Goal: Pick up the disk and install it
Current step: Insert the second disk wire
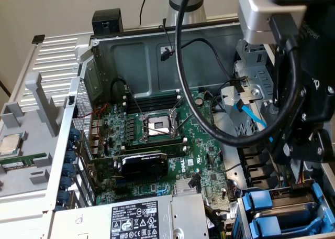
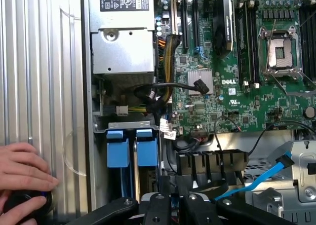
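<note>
Two blue carrier handles (image 2: 131, 147) are seen in the drive bay (image 2: 129, 128) directly before the nearly closed, empty jaws of the gripper (image 2: 173, 207), where the disk seems already seated, long axis pointing into the bay.

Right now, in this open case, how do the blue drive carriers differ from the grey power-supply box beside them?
The drive carriers are blue plastic; the power-supply box is grey metal. The carriers are two narrow pieces side by side; the box is one much larger block. The box carries a black-and-white label; the carriers show none. Both sit inside the case along the same edge.
</note>
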You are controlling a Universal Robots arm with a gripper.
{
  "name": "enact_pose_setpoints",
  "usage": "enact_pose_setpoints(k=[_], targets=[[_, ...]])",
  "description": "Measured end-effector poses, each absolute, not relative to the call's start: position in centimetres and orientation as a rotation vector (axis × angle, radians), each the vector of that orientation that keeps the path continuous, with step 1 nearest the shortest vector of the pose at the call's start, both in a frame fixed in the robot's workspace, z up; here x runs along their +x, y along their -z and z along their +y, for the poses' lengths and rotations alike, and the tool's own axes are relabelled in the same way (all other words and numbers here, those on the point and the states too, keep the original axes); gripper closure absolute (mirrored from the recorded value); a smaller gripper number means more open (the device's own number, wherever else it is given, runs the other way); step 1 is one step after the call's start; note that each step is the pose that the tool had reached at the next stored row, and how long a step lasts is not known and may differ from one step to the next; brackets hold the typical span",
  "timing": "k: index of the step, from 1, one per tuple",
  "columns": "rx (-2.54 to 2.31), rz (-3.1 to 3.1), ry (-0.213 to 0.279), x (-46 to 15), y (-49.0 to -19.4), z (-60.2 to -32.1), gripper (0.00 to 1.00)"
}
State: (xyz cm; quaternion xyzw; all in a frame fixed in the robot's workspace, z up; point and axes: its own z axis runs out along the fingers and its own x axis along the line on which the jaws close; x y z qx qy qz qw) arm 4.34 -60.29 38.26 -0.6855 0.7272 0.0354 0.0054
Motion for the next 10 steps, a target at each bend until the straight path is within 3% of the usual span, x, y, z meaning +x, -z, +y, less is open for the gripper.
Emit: enact_pose_setpoints(k=[10], targets=[[-2.147,2.277,-0.111,4.45,-38.25,-60.28,0.84]])
